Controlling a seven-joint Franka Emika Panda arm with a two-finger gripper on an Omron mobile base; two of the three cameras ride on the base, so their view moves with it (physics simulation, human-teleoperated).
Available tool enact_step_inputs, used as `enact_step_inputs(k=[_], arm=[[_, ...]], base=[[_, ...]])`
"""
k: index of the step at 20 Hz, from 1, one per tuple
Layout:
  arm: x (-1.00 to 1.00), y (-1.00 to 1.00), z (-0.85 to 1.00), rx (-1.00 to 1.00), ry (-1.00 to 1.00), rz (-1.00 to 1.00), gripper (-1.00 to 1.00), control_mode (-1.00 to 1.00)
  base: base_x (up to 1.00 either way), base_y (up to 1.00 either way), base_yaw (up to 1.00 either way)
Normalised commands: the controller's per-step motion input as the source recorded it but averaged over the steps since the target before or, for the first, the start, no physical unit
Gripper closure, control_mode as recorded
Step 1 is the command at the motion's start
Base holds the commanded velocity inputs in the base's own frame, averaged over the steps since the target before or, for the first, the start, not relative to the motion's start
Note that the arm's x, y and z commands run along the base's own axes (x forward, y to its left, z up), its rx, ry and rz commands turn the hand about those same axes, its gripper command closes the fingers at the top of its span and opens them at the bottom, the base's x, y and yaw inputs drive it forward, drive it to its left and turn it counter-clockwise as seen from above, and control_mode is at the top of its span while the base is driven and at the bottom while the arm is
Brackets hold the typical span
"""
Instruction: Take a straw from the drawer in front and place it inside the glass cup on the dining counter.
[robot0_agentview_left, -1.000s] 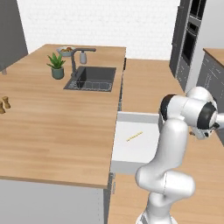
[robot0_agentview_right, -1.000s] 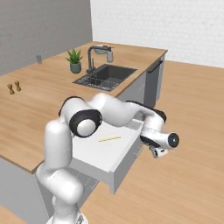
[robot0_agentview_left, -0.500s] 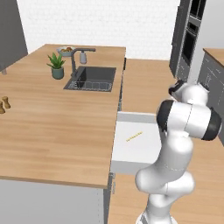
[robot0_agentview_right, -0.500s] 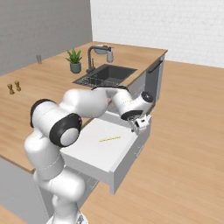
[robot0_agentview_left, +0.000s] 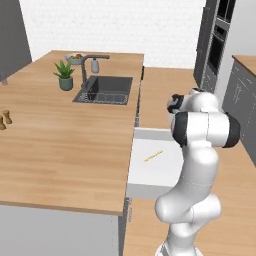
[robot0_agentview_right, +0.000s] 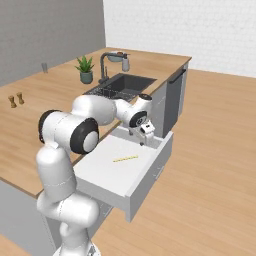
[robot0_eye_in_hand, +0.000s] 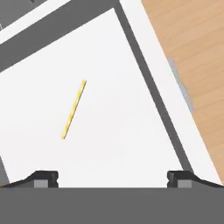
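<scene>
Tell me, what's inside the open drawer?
Inside the drawer lies one thin yellow straw on the white bottom, with nothing touching it. The robot's arm hides the drawer's right part in the left base view.

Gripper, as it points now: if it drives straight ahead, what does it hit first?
Most likely the white floor of the drawer, not the straw. In the hand view the straw lies left of centre between the open fingers, so the gripper would land beside it, though depth is hard to judge.
</scene>
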Motion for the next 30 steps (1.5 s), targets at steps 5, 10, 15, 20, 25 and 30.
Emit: enact_step_inputs(k=[5,10,15,20,25,30], arm=[[0.39,0.04,-0.81,-0.11,0.00,0.07,-1.00,-1.00],[0.22,0.00,-0.86,-0.12,-0.01,0.07,-1.00,-1.00],[0.03,0.00,-0.74,-0.17,-0.11,0.09,-1.00,-1.00],[0.00,-0.22,-0.54,-0.19,-0.05,0.05,-1.00,-1.00],[0.00,-0.67,-0.35,-0.16,0.00,0.04,-1.00,-1.00],[-0.25,-0.98,-0.08,-0.10,-0.01,0.01,-1.00,-1.00]], base=[[0.00,0.00,0.00],[0.00,0.00,0.00],[0.00,0.00,0.00],[0.00,0.00,0.00],[0.00,0.00,0.00],[0.00,0.00,0.00]])
